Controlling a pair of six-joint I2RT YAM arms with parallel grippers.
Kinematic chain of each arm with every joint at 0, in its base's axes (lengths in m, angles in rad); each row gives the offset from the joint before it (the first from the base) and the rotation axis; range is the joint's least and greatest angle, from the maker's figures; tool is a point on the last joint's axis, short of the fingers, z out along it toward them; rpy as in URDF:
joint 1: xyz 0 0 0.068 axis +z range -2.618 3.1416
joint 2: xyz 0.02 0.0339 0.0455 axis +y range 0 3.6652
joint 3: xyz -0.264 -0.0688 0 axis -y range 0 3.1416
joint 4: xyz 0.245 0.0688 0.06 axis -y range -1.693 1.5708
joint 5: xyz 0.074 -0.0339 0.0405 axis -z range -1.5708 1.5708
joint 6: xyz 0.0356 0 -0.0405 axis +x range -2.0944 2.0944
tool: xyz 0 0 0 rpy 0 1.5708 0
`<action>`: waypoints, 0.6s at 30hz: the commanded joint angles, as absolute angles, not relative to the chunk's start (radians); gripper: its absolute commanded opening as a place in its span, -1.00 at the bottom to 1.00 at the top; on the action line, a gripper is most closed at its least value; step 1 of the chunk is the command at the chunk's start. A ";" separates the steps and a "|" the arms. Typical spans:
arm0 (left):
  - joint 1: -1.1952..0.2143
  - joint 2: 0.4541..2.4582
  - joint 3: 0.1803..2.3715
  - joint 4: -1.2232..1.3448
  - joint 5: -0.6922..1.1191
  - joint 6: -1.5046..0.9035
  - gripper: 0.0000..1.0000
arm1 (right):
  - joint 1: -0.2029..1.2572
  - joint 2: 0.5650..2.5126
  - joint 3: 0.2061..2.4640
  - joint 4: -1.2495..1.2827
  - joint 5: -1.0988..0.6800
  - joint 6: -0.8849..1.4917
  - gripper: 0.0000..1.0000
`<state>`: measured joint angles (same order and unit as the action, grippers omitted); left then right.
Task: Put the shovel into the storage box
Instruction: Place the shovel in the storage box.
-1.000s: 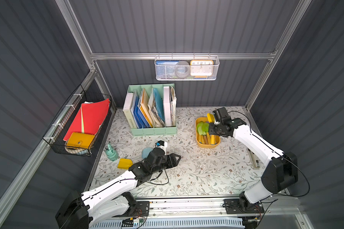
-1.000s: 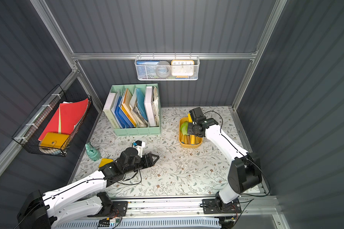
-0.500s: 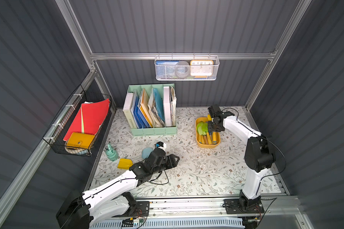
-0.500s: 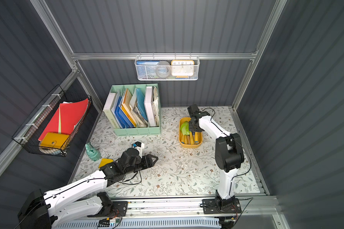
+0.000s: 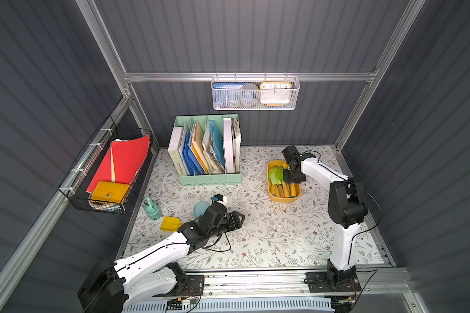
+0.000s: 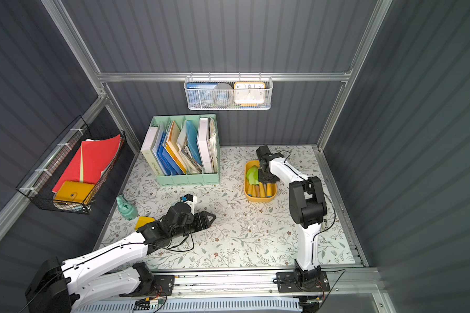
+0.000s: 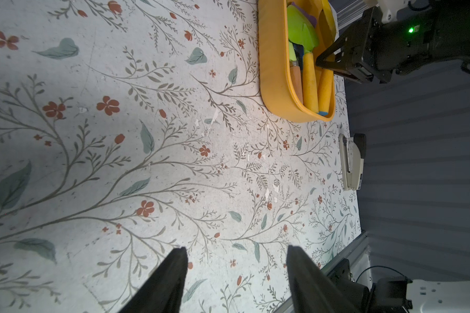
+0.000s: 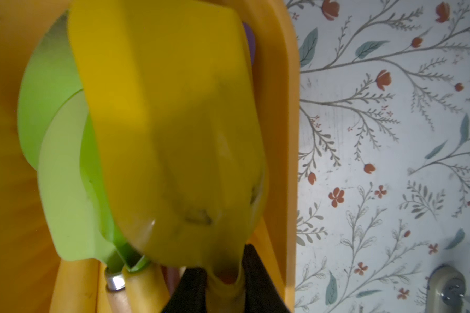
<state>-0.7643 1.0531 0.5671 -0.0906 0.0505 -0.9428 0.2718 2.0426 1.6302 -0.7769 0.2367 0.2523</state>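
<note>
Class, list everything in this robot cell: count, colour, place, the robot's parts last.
Floral-patterned table top: one, white with leaves, cell floor.
Shallow plastic storage box: one, mustard-yellow, table's far right.
Plastic-bladed shovel: one, yellow, in the storage box.
Other shovels: at least two, green blades, same box.
Divided file holder: one, mint-green, back centre.
Mesh wire basket: one, white, back rail.
Wire basket: one, black, left wall.
Small toy: one, teal, table's left edge.
Scoop-shaped piece: one, yellow, beside the left arm.
Round object: one, pale blue, partly behind the left arm.
Stapler: one, grey, table's right edge.
Left pincer: one, black, open over bare table.
Right pincer: one, black, shut on the shovel.
</note>
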 commanded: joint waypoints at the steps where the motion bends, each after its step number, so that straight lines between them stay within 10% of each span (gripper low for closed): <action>1: -0.761 1.062 0.598 -0.112 0.045 -0.942 0.27 | 0.272 2.057 1.639 -0.791 0.251 0.247 -0.39; 18: -0.757 1.031 0.607 -0.188 -0.040 -0.966 0.29 | 0.281 1.921 1.584 -0.798 0.180 0.282 -0.19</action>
